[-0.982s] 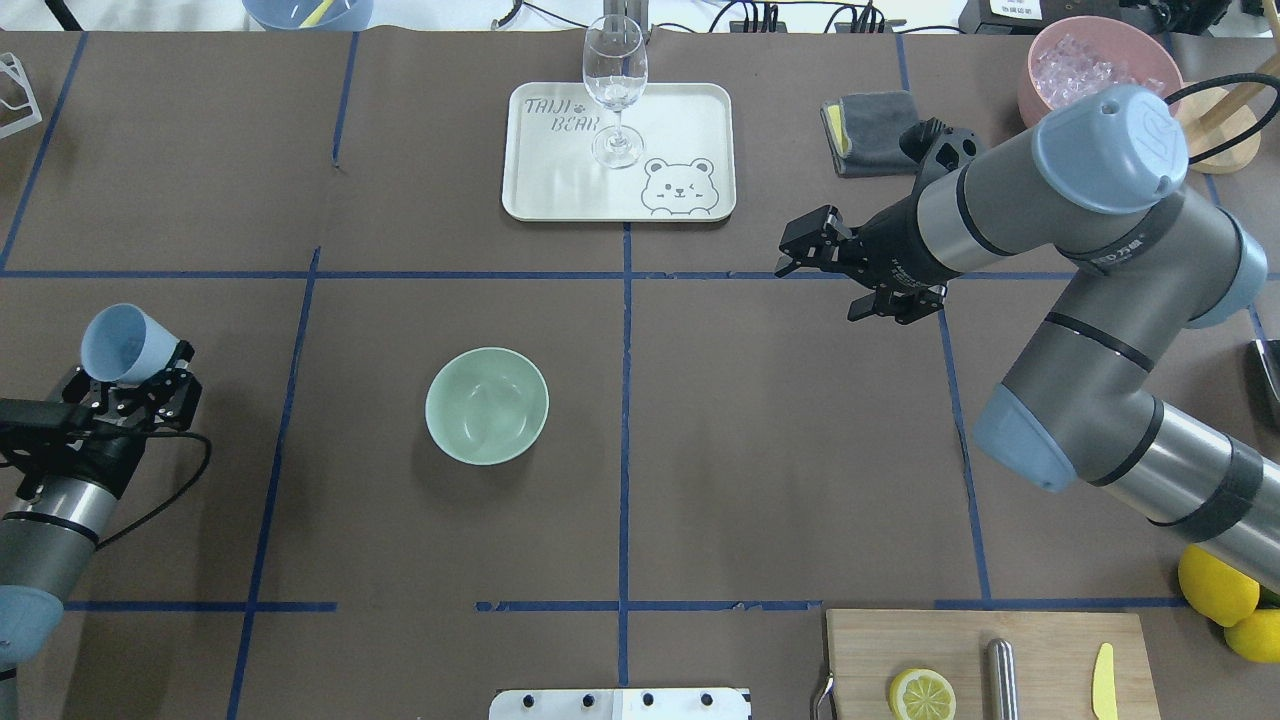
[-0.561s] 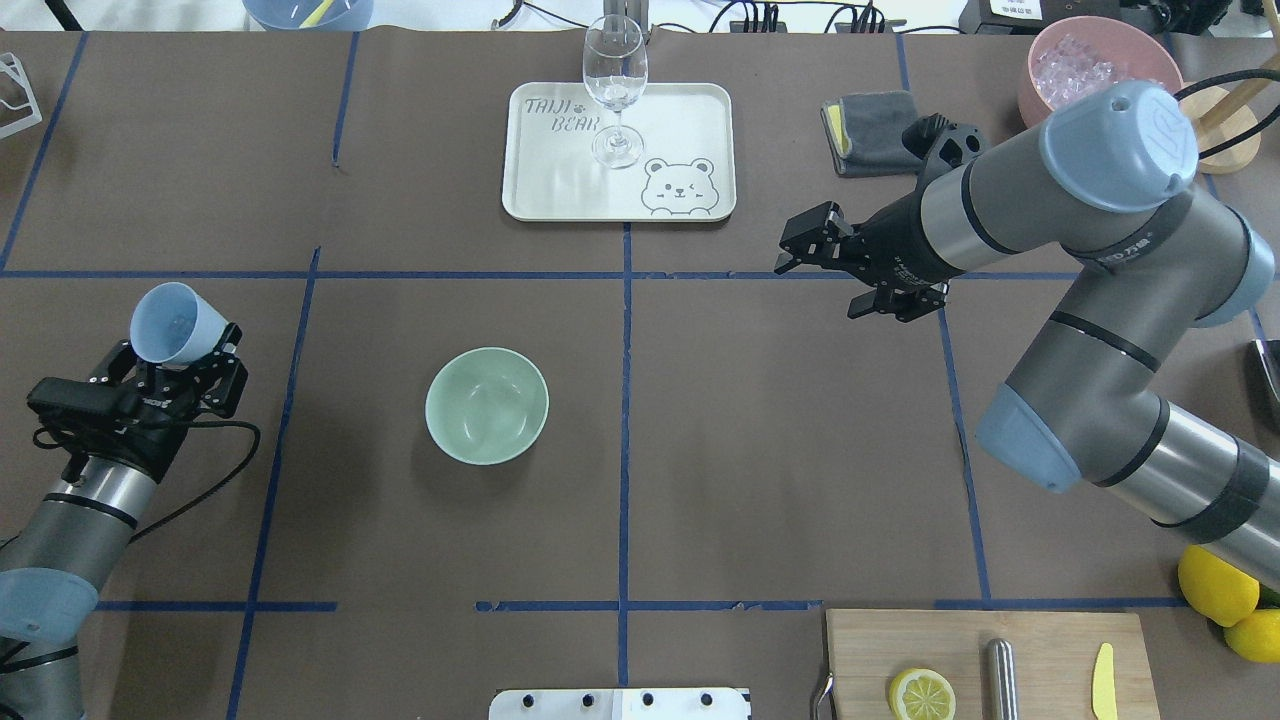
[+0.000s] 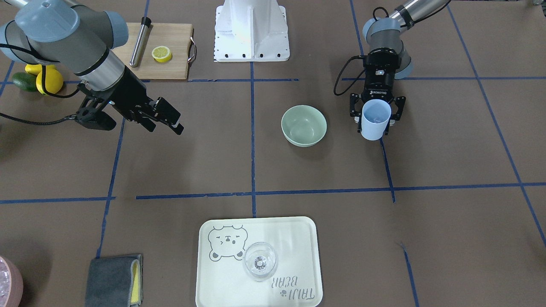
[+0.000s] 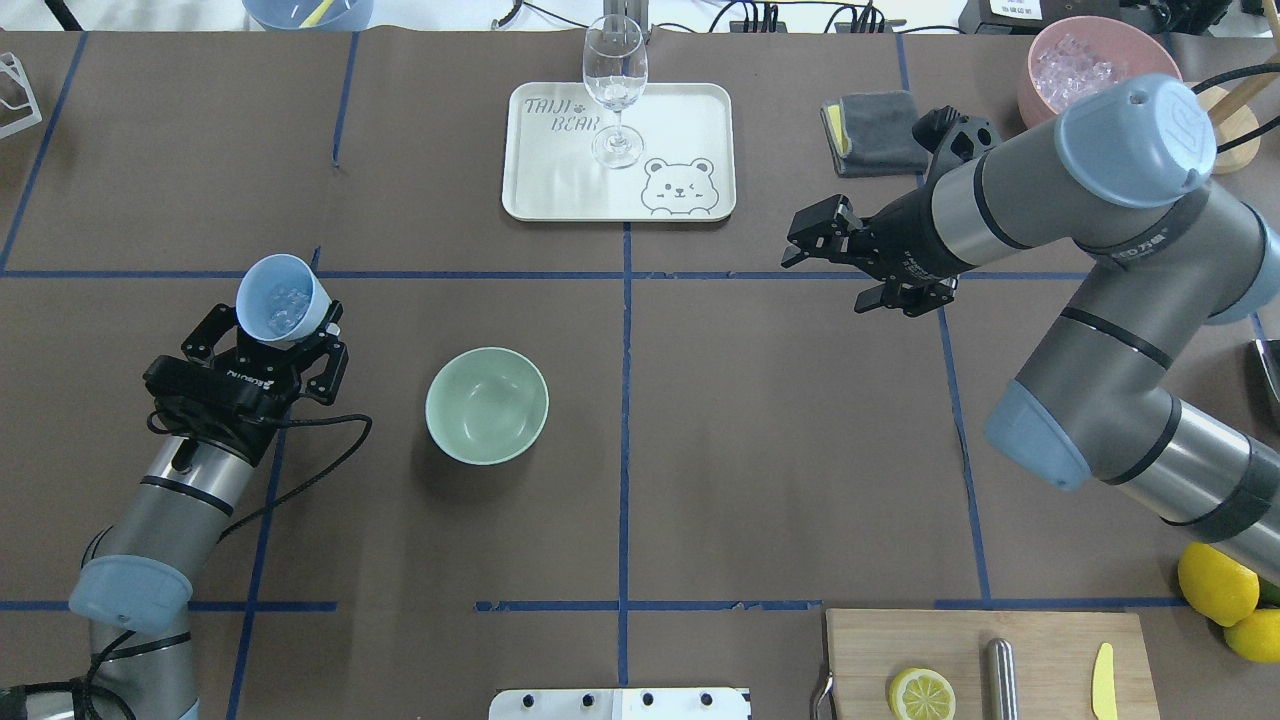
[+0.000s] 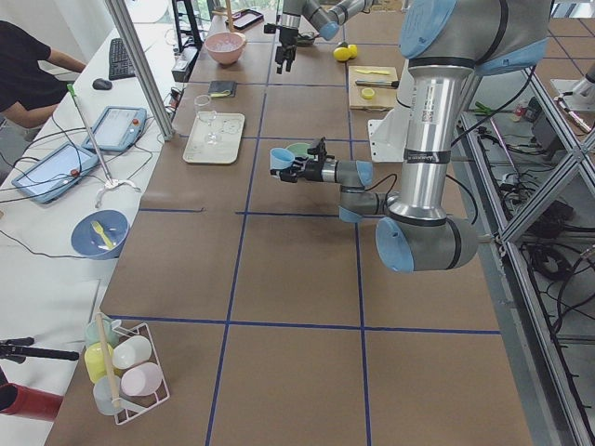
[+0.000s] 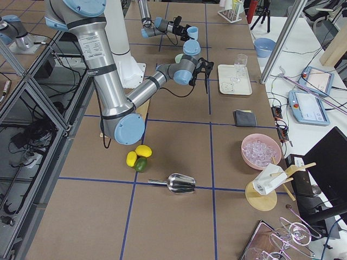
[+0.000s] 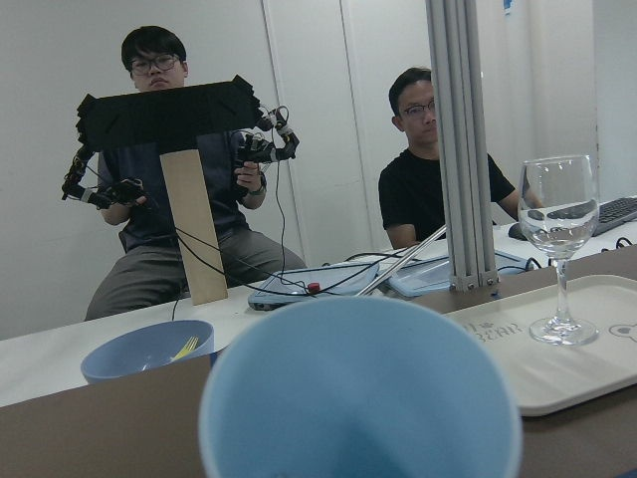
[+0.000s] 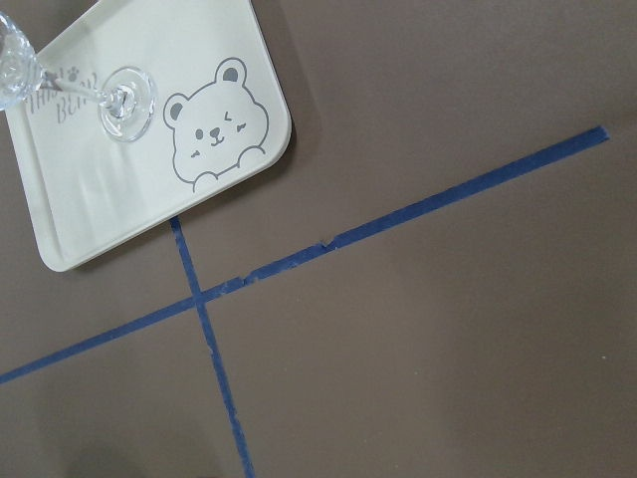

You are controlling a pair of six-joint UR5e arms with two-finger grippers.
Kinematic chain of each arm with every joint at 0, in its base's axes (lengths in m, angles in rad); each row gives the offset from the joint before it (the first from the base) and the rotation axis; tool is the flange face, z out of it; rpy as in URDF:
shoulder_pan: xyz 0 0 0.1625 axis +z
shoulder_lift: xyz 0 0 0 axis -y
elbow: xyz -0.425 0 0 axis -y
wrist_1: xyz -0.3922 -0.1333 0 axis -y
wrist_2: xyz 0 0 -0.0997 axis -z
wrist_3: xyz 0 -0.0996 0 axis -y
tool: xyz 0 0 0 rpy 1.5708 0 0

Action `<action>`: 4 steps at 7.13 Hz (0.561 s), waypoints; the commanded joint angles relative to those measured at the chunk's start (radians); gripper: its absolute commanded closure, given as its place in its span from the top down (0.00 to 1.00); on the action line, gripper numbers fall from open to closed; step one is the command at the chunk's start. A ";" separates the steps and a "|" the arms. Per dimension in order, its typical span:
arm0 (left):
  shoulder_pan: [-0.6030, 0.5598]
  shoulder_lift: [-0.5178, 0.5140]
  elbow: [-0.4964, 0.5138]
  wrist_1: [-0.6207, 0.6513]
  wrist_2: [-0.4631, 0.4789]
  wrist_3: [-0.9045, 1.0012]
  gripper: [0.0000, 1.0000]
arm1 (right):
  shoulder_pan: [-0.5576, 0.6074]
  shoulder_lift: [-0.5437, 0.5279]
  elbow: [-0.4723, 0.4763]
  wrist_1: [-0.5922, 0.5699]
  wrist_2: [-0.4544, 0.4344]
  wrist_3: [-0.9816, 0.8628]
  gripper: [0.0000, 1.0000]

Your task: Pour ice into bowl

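Note:
The pale mint-green bowl (image 4: pixel 487 405) (image 3: pixel 303 125) stands on the brown table with nothing visible inside. To its left my left gripper (image 4: pixel 275 335) (image 3: pixel 375 116) is shut on a light blue cup (image 4: pixel 282 298) (image 3: pixel 375 119) held above the table, apart from the bowl. A few clear cubes of ice (image 4: pixel 281 306) lie in the cup's bottom. The cup's rim (image 7: pixel 358 388) fills the lower left wrist view. My right gripper (image 4: pixel 800 245) (image 3: pixel 179 123) hovers open and holds nothing, far right of the bowl.
A wine glass (image 4: pixel 614 90) stands on a cream bear tray (image 4: pixel 690 120) at the back centre. A grey cloth (image 4: pixel 875 130) and a pink container (image 4: pixel 1040 95) of ice cubes sit back right. A cutting board (image 4: pixel 1050 640) with a lemon half lies front right. Two people sit beyond the table.
My left arm has carried the blue cup to the right and farther back, closer to the bowl, and the ice now shows inside it. The right arm has shifted only slightly.

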 commanded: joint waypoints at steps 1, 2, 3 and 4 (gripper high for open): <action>0.038 -0.006 -0.033 0.099 0.000 0.143 0.00 | 0.007 -0.032 0.017 0.000 0.002 -0.001 1.00; 0.056 -0.007 -0.041 0.150 -0.003 0.204 0.00 | 0.007 -0.038 0.017 0.001 0.002 -0.001 1.00; 0.061 -0.035 -0.039 0.197 0.000 0.271 0.00 | 0.007 -0.040 0.019 0.002 0.002 -0.001 1.00; 0.061 -0.070 -0.060 0.300 0.002 0.407 0.00 | 0.006 -0.042 0.019 0.002 0.003 -0.001 1.00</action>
